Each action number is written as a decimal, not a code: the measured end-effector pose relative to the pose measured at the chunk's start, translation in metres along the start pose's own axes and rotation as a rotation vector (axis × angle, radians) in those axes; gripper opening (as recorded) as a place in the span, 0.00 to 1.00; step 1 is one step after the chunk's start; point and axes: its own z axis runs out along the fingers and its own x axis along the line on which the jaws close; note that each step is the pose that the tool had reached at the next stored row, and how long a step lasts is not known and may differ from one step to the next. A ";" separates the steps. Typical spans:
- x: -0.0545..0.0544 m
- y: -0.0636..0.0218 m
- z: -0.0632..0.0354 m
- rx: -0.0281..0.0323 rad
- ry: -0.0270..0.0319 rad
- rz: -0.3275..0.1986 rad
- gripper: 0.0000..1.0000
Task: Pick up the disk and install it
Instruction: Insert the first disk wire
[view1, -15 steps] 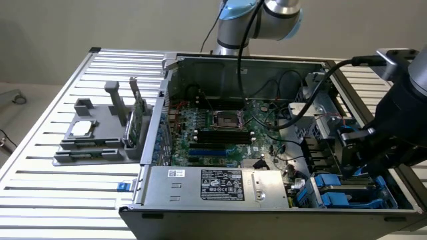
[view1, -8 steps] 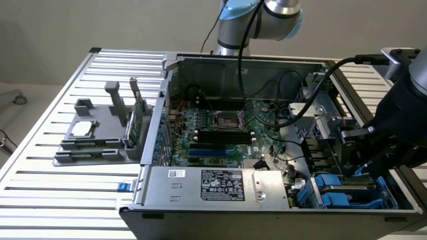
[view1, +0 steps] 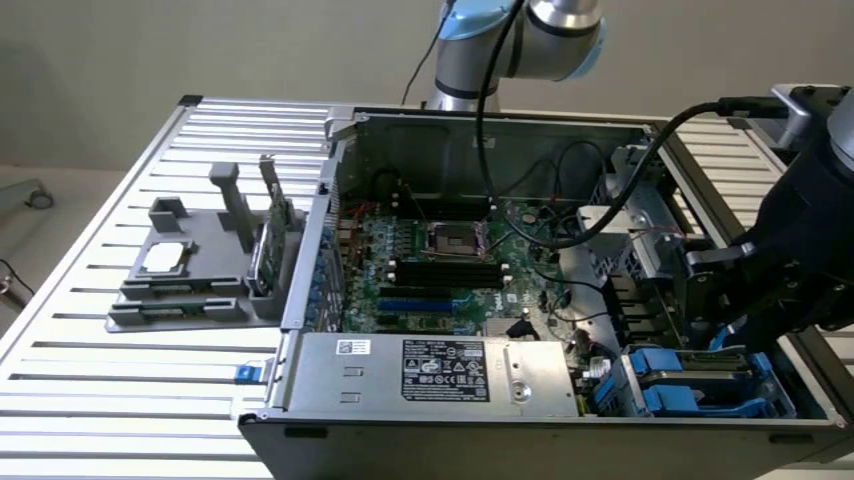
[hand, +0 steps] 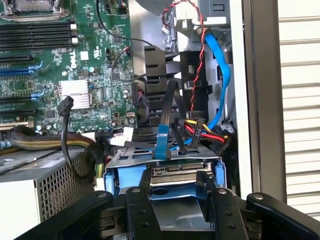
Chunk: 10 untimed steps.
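Disk sits low in the case bay, blue carrier around it, fingers spread wide on either side. Likely rigid, hefty and shock-sensitive, so grip the carrier's side rails, not the connector

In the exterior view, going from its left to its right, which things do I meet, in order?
Grey holder with a small chip → green circuit card → motherboard → disk in its blue carrier.
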 end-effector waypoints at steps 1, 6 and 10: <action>0.000 0.0000 -0.0001 -0.0007 -0.0001 0.004 0.48; 0.000 0.0002 -0.0004 -0.0097 -0.0001 0.027 0.48; 0.000 0.0010 -0.0002 -0.0160 0.0001 0.038 0.48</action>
